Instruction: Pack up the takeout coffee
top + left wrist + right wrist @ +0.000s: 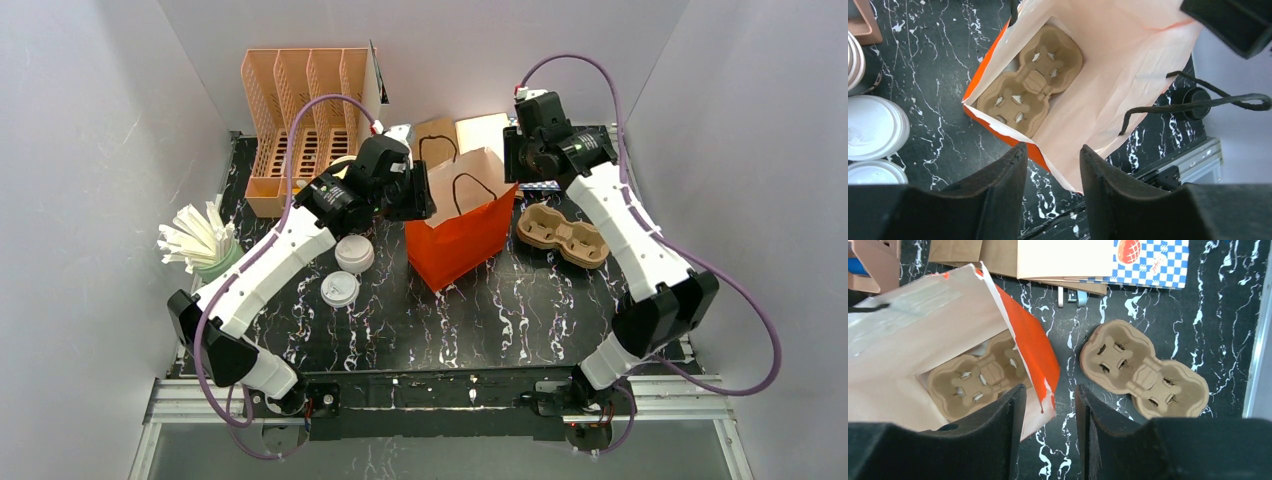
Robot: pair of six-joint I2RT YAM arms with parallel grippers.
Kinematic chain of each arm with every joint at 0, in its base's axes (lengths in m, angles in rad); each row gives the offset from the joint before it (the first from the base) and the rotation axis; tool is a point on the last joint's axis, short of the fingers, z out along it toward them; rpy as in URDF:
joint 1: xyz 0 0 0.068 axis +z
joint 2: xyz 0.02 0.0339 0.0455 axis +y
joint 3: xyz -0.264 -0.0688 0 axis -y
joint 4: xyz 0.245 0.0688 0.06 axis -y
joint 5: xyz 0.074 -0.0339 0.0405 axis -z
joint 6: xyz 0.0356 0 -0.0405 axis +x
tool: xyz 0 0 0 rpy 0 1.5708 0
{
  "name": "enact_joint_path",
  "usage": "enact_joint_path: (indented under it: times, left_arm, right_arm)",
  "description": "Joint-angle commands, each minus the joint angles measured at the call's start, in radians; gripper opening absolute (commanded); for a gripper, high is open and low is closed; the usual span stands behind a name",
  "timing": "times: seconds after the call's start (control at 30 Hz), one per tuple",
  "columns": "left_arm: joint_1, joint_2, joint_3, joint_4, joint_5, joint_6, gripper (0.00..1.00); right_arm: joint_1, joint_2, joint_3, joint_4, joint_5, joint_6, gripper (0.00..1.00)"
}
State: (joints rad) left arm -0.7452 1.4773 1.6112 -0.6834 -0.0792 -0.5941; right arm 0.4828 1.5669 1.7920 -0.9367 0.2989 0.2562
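The takeout coffee is out of view in every frame. An orange paper bag (465,235) stands open mid-table, its pale inside (1108,75) facing up. A brown cardboard cup carrier (1030,82) lies flat at the bag's bottom, and its holes are empty (975,377). My left gripper (1050,147) hovers over the bag's left rim (418,190), jaws apart with nothing between them. Above the bag's right rim hangs my right gripper (1047,387), seen from the top camera at the bag's far right corner (515,160). Its jaws are apart, and the bag's torn orange corner shows below the gap.
A second cup carrier (562,235) lies on the table right of the bag (1143,370). A stack of white lids (354,253) and a loose white lid (339,289) sit left of it. A peach rack (300,110), a cup of wrapped straws (200,240) and flat paper bags (1048,260) line the back and left.
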Motion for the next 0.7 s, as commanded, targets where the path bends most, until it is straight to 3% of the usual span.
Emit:
enact_joint_path:
  times: [0.0,0.1,0.23,0.4,0.53,0.67]
  left_arm:
    - [0.001,-0.053,-0.002,-0.008,-0.049,-0.002,0.47]
    - [0.001,-0.076,0.016,-0.039,-0.109,0.027,0.56]
    - [0.005,-0.107,0.021,-0.069,-0.188,0.064,0.59]
    - [0.032,-0.134,0.002,-0.096,-0.295,0.120,0.59]
    - [0.040,-0.145,-0.004,-0.127,-0.514,0.194,0.59]
    - [0.051,-0.127,-0.003,-0.126,-0.630,0.271,0.59]
  right_arm:
    - [-0.015,0.042,0.057,0.037,-0.041,0.003,0.49]
    - [-0.016,0.047,0.054,0.061,-0.062,-0.002,0.49]
    - [-0.016,0.066,0.069,0.077,-0.064,-0.012,0.46]
    - [-0.018,0.107,0.113,0.082,-0.058,-0.025,0.22]
    - [-0.019,0.144,0.158,0.103,-0.008,-0.033,0.02]
    - [-0.020,0.192,0.228,0.123,-0.012,-0.044,0.01]
